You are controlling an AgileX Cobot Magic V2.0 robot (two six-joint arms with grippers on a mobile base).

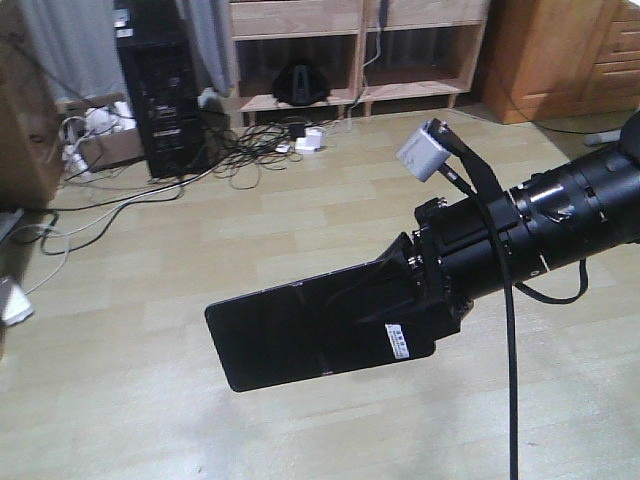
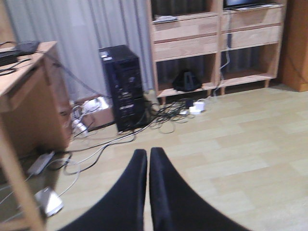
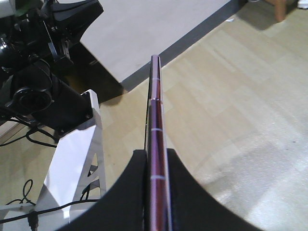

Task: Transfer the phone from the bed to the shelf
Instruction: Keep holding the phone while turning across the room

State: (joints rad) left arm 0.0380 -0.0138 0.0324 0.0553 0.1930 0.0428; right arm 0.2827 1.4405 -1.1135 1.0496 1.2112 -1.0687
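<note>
Nearest the lens: the phone [image 1: 310,335] — glossy black, pinkish along the edge, white barcode sticker at its gripped end. Hanging in mid-air above the floor [image 1: 300,200], long axis pointing leftward out of the right claw [image 1: 410,300], clamped across the sticker end. Left claw [image 2: 147,161] narrow, tips almost touching, carrying nothing. Shelf [image 1: 295,18] well apart, across the room ahead — likely a carry for the right arm alone.

You're looking across a pale wood-look floor [image 1: 300,230] toward grey curtains [image 2: 72,29] at the far side. A black computer tower [image 1: 160,85] stands before them, with a tangle of cables [image 1: 250,150] on the floor beside it. The shelf [image 1: 300,20] sits to its right, with a dark lump [image 1: 300,85], possibly a bag, in a lower compartment. A brown desk [image 2: 29,96] is at left and an orange-brown cabinet [image 1: 560,55] at right.
</note>
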